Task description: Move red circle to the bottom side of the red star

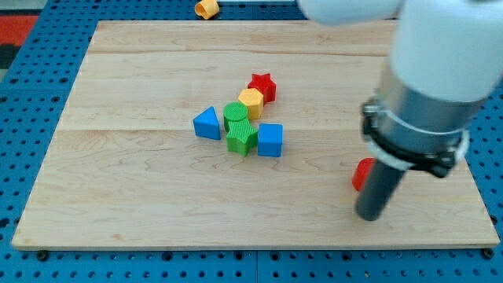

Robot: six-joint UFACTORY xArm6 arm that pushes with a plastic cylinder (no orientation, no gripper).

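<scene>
Pincer-wise, just a straight dark rod, with no way to tell apart or together. Down at the rod's end, my tip [369, 218], resting on the wooden board [118, 196] at the view's right, near the bottom edge. Touching or nearly touching the rod's left side, the red circle [362, 174], partly hidden behind the rod, slightly up from my tip. Well apart from the red star [262, 86], which sits far off toward the view's upper left, at the top of a small cluster in the board's middle.

Just below and left of the red star, touching it, a yellow hexagon [251, 102]. Next down-left, a green cylinder [235, 115], pressed against the yellow hexagon. Below that, a green star [242, 137], with a blue cube [269, 140] just beside it on the right. To the left of the green cylinder, a blue triangle [207, 123], close by, contact unclear.

Off the board, at the view's top edge, an orange block [206, 9] on the blue pegboard [47, 79], shape hard to make out.
</scene>
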